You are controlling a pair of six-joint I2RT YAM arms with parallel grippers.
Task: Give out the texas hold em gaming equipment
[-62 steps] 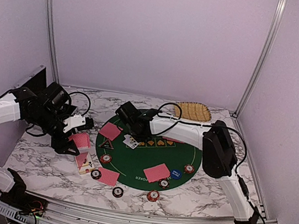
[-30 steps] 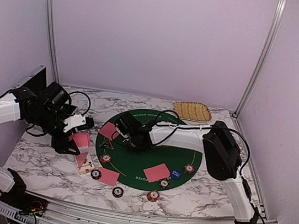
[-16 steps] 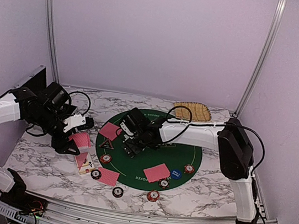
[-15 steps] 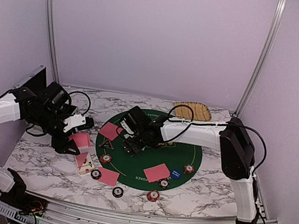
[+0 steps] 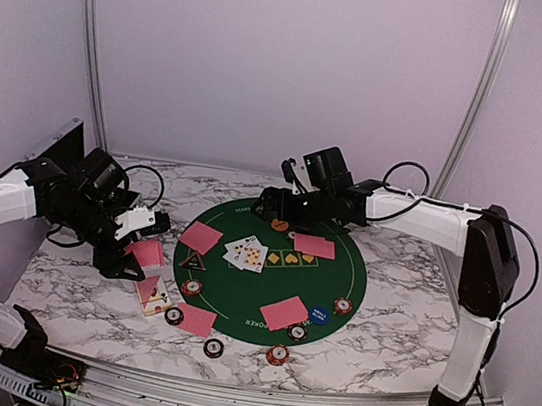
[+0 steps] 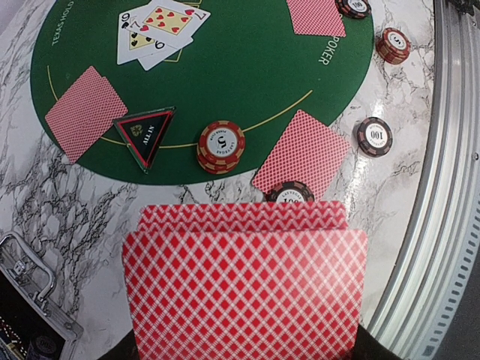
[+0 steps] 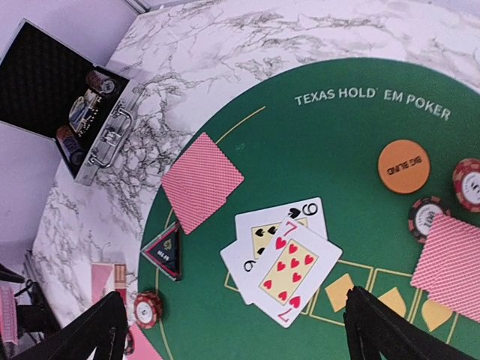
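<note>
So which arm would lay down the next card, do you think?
Probably the right: the right end effector hangs open and empty above the green mat, while the left end effector is shut on the red-backed deck beside the mat.

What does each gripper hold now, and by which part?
The left gripper holds a stack of red-backed cards by its near edge; the right gripper is open and holds nothing.

The round green felt mat (image 7: 300, 142) carries the white words "TEXAS HOLD' EM POKER". The orange round button (image 7: 403, 166) says "BIG BLIND", and the black triangle marker (image 6: 146, 133) says "ALL IN". A red-and-white chip (image 6: 220, 142) shows 5, and a dark striped chip (image 6: 374, 136) shows 100. The face-up white cards (image 7: 289, 270) show 7 and 9.
</note>
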